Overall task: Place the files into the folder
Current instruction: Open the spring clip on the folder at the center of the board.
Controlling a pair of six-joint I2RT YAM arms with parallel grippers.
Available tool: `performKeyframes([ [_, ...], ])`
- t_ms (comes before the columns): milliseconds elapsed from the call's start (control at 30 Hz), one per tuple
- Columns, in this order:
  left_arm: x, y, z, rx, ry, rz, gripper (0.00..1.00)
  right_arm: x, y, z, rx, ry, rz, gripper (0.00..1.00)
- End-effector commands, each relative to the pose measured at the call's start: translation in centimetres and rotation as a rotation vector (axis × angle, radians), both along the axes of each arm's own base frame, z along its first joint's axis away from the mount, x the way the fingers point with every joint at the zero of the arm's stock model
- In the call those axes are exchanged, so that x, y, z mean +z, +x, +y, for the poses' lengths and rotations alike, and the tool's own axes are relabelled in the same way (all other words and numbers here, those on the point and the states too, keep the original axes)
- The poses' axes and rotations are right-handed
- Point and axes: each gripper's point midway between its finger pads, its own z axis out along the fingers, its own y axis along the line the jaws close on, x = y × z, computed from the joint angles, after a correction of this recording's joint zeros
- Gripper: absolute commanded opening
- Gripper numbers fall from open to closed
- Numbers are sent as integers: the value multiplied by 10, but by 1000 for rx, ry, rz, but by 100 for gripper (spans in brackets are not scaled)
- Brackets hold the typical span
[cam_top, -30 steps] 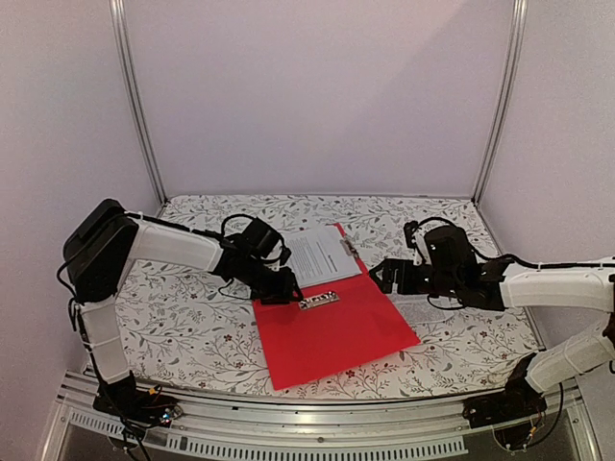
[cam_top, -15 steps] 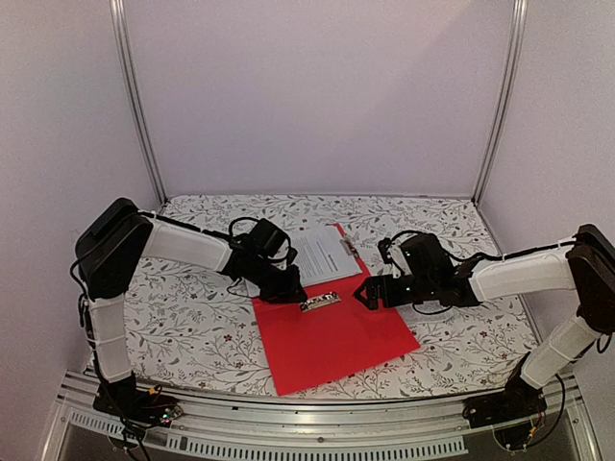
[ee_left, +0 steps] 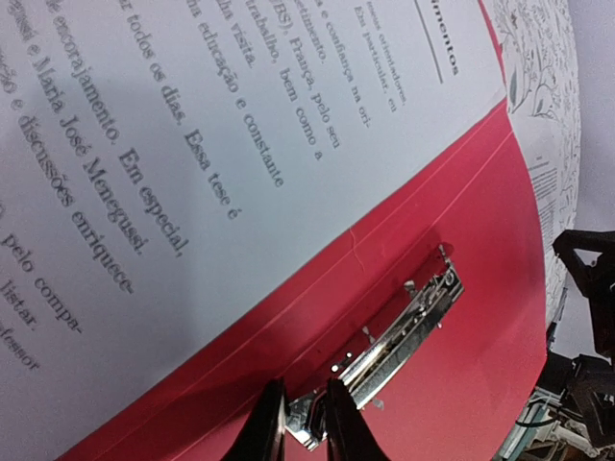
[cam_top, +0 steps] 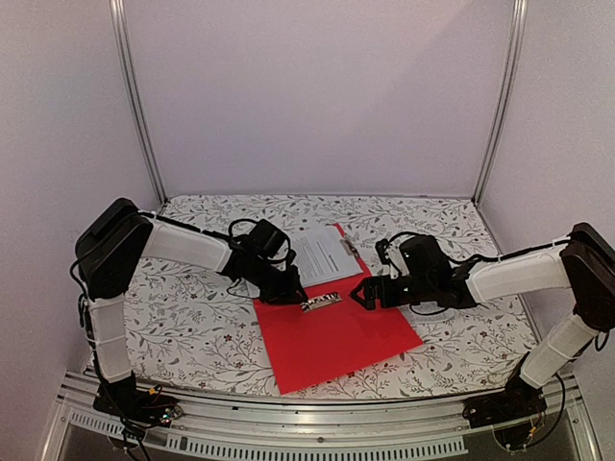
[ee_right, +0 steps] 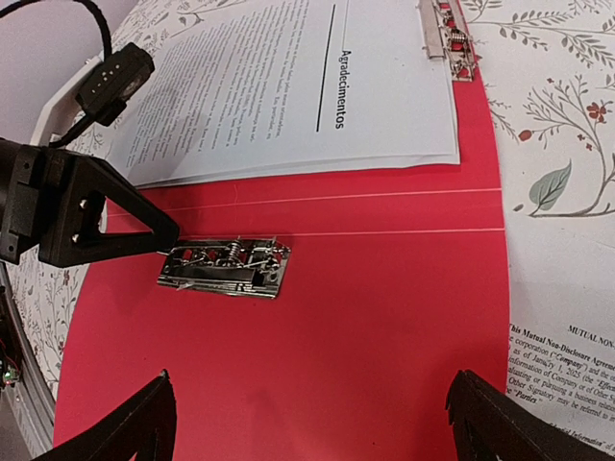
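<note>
The red folder [cam_top: 336, 341] lies open on the table, and the files [cam_top: 320, 254], white printed sheets, rest on its far half. A metal clip [cam_top: 320, 303] sits on the near half. My left gripper [cam_top: 291, 296] is shut on the left end of this clip [ee_left: 404, 322]; in the left wrist view its two fingers [ee_left: 303, 399] pinch the clip's end. My right gripper [cam_top: 363, 293] hovers open over the folder's right part. In the right wrist view its jaws [ee_right: 307, 403] stand wide apart above bare red folder [ee_right: 384, 317], apart from the clip [ee_right: 223, 269].
A second small clip [ee_right: 447, 34] sits beside the sheets at the folder's right edge. Another printed sheet [ee_right: 567, 375] lies on the floral tablecloth [cam_top: 183, 307] beside the folder's right edge. Metal frame posts stand at the back corners.
The left gripper has closed on the clip's end. The right arm has swung left and forward, so its open gripper now hangs over the folder.
</note>
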Motion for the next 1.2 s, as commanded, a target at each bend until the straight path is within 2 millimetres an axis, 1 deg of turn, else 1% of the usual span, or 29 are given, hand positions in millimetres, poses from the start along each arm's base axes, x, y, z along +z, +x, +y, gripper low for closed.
performKeyframes([
  [0,-2,-9,3,4,8,19,16,-11,-6,1,8,-4,23,99],
  [67,-2,-9,3,5,2,22,15,-12,-6,1,7,-1,27,99],
  [233,-1,-12,0,9,-26,37,9,-14,-8,1,7,3,32,99],
  [467,1,-13,-2,19,-49,47,6,-16,-10,3,12,1,35,99],
  [567,2,-14,-2,33,-69,60,7,-17,-10,3,10,-2,34,99],
  [867,6,-17,1,65,-93,66,18,-21,-14,4,13,-5,38,99],
  [1067,7,-17,-1,72,-117,74,18,-25,-17,8,21,-7,45,99],
  [1167,7,-18,-2,73,-125,86,16,-27,-18,9,23,-9,50,99],
])
